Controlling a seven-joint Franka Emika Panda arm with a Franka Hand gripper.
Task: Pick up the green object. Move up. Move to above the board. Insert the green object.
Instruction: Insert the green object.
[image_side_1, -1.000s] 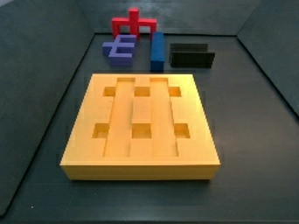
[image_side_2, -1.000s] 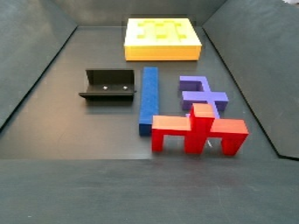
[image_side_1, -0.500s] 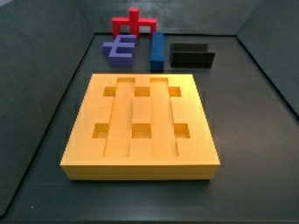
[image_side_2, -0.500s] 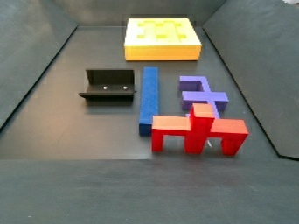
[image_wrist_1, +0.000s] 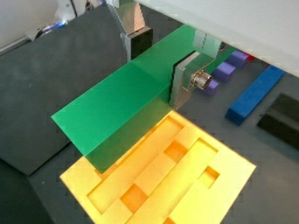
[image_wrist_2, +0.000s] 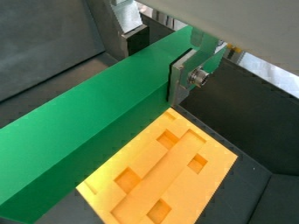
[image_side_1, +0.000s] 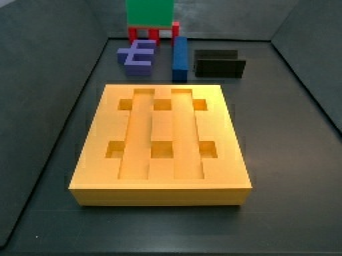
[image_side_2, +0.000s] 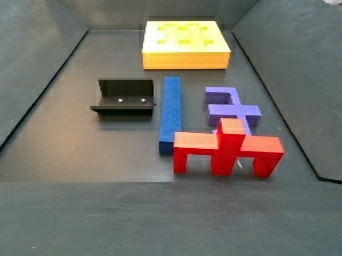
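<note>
— Dark grey floor (image_side_2: 80, 110) and grey walls all round. Any writing or labels to read?

— None on any piece that I can make out.

— Where is the green object?

— In both wrist views the green object (image_wrist_1: 122, 101) (image_wrist_2: 100, 131) sits clamped between the gripper's (image_wrist_1: 158, 66) (image_wrist_2: 152, 57) flat silver fingers (image_wrist_1: 184, 74) (image_wrist_2: 183, 74), which close narrowly on its broad faces near the middle. The bar runs away from the claw on both sides, held about level above the yellow-orange board (image_wrist_1: 170, 171) (image_wrist_2: 176, 171), clear of its square holes.

— Do the fixed cameras agree?

— Partly. In a side view only the bar's green lower part (image_side_1: 151, 11) shows at the upper edge, above the far pieces; the gripper itself is cut off there. In a side view from the opposite end neither bar nor gripper appears.

— What else lies about?

— Beyond the board (image_side_1: 160, 143) (image_side_2: 186, 44) stand the blue bar (image_side_1: 179, 57) (image_side_2: 168, 112), the purple E-shaped block (image_side_1: 135, 56) (image_side_2: 231, 105), a red piece (image_side_1: 163, 34) (image_side_2: 227, 147) and the dark fixture (image_side_1: 219, 64) (image_side_2: 123, 98). A wrist view also catches the blue bar (image_wrist_1: 256, 92) and purple block (image_wrist_1: 230, 67) beside the board.
</note>
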